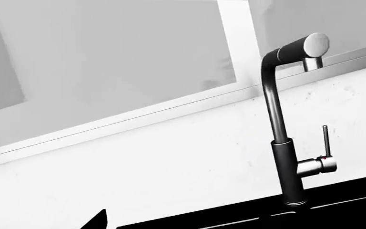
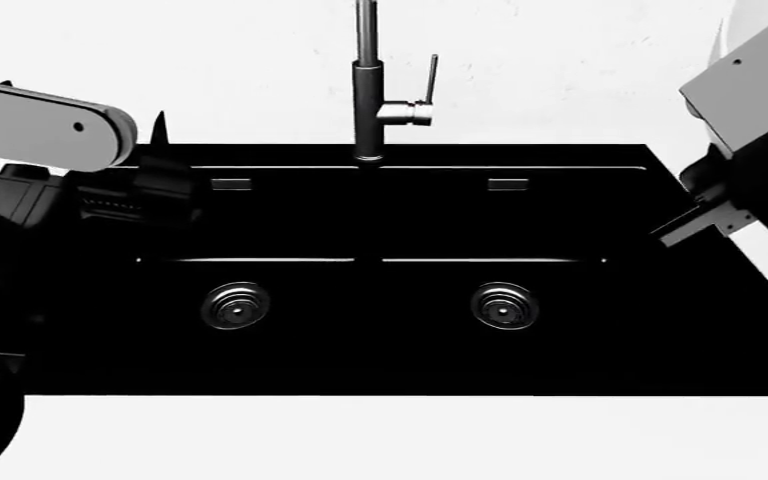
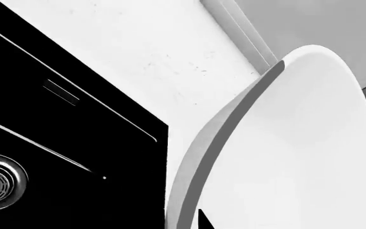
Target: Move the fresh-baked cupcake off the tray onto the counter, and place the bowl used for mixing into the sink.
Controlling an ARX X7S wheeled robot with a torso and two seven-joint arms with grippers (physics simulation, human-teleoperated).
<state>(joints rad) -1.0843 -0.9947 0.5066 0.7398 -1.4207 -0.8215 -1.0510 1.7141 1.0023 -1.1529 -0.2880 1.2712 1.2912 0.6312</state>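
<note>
While head view hides it | right wrist: bowl beside sink

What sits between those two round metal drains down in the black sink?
Only a low dark divider ridge between the basins of the sink; the head view shows nothing else between the left drain and the right drain.

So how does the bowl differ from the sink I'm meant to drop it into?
Colour: the bowl is glossy white, while the sink is black.
Shape: the bowl has one curved rim, while the sink is rectangular, with two basins and a metal drain in each.
Size: the sink is far wider than the bowl.
Shared: both are plain, and both look empty as far as they show.
</note>
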